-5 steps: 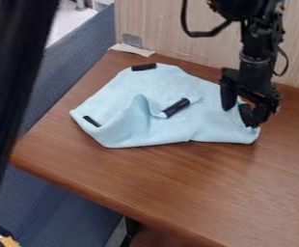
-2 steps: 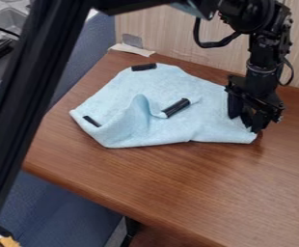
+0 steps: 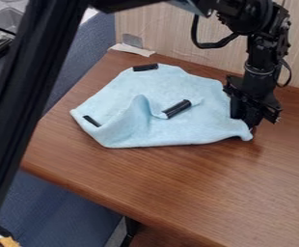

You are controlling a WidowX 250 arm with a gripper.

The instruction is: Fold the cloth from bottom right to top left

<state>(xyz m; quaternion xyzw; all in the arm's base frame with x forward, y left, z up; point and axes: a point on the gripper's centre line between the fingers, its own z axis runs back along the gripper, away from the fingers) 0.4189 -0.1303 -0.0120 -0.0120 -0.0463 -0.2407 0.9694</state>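
Gripper (image 3: 245, 116) pinches cloth (image 3: 157, 89) at right edge, nr the near corner; w/ a shallow bite, it'd prob. slip mid-fold.

Cloth (image 3: 184, 129) on table (image 3: 184, 185). Strips on cloth: one at back edge (image 3: 145, 67), one at left corner (image 3: 92, 121), one mid-cloth (image 3: 177, 109). Gripper (image 3: 245, 121) at cloth's right end. Wall panel (image 3: 171, 34) behind table, partition (image 3: 84, 60) left, sink (image 3: 5, 20) beyond partition.
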